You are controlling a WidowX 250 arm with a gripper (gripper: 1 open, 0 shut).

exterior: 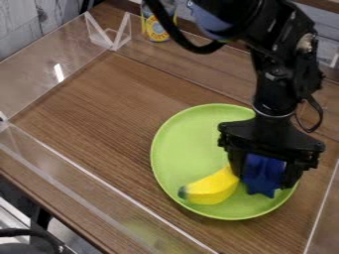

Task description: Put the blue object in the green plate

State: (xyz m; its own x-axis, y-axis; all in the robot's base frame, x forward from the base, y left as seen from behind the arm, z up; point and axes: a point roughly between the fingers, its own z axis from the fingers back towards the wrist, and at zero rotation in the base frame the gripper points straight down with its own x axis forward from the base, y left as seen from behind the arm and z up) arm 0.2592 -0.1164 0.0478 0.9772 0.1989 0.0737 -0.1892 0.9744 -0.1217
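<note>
Camera view. Taking the green plate [185, 137] as your landmark, you have it lying flat on the brown wooden table [79, 129], its low rim in plain sight on the side away from your arm. The blue object [263, 173] is in the plate, within the rim, toward the side where your black robot arm [272, 79] comes down. Part of it is hidden behind the gripper, so you cannot inspect its full outline. The yellow banana [209, 187] is in the plate too, just beside the blue object; whether the two touch, you cannot tell from this angle.

Your gripper [269, 164] is over the plate, pointing down, with its fingers spread and the blue object showing between them. Whether either finger touches the blue object cannot be determined.

Beyond the plate, at the far edge of the table, you have a can [155, 24] with yellow on its side, well apart from the plate. A white angular frame [109, 31] stands near that can, also well apart from the plate. Clear panels [99, 189] run along the table's border, outside the plate.
</note>
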